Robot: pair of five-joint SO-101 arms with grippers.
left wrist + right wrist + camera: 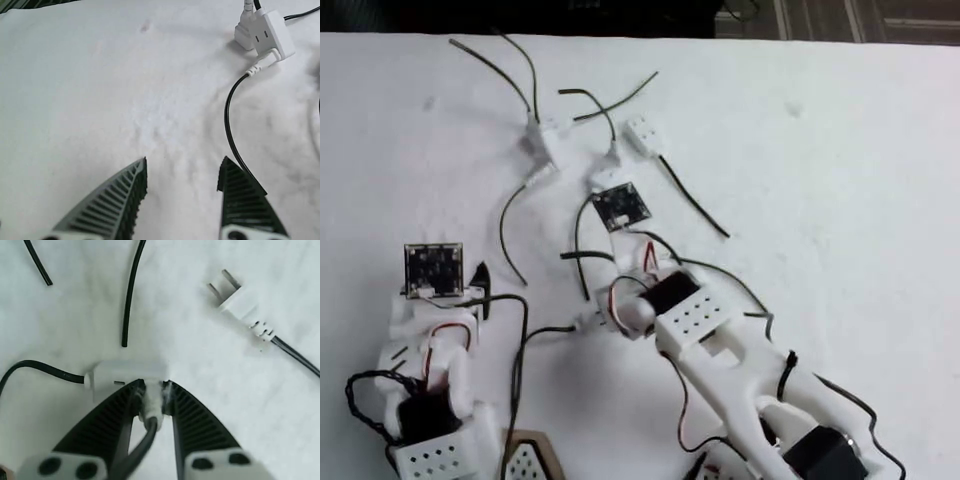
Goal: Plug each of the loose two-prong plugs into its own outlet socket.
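My right gripper is shut on a white plug that is seated in a small white socket; the socket's black cord runs off sideways. In the high view this gripper is at the table's middle front, with the socket just left of it. A loose two-prong plug lies flat a little beyond it, prongs bare. My left gripper stands open over bare table at the front left. Far ahead of it is a white socket block with a corded plug in its side.
The socket block lies at the back centre, with cords fanning out from it. Another white socket with a black cord lies to its right. Cut cord ends trail near the right gripper. The table's far right is bare white cloth.
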